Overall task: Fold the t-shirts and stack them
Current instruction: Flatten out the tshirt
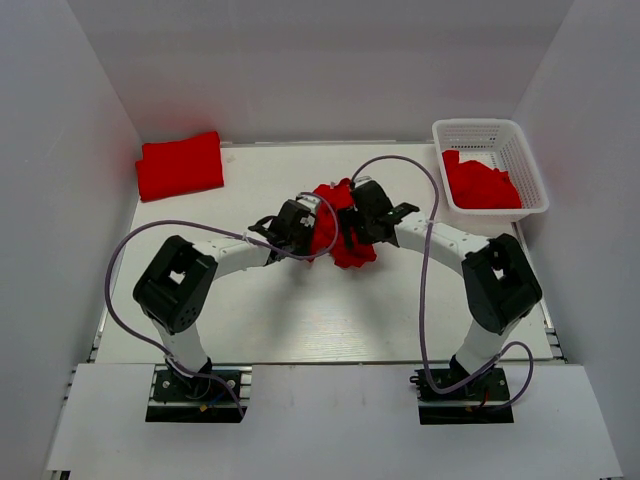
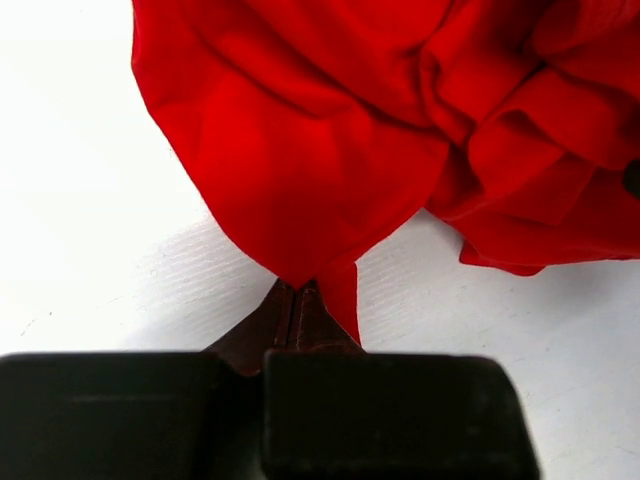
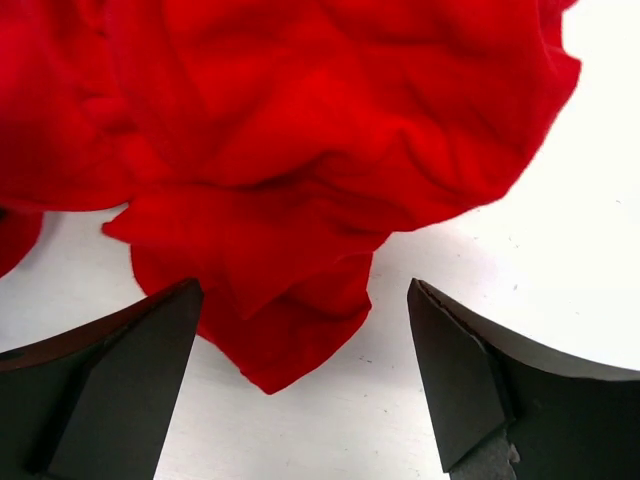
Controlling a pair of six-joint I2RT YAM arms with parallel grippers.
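Note:
A crumpled red t-shirt (image 1: 345, 250) lies in a heap at the table's middle, between my two grippers. My left gripper (image 1: 308, 232) is shut on a pointed fold at the heap's edge (image 2: 300, 270), its jaws pressed together on the cloth (image 2: 297, 292). My right gripper (image 1: 352, 228) is open on the other side. A corner of the t-shirt (image 3: 290, 340) lies on the table between its spread fingers (image 3: 150, 370), touching neither. A folded red t-shirt (image 1: 180, 165) rests at the back left. More red t-shirts (image 1: 482, 185) fill the white basket.
The white lattice basket (image 1: 480, 126) stands at the back right corner. White walls enclose the table on three sides. Purple cables loop from both arms over the table surface (image 1: 300, 310).

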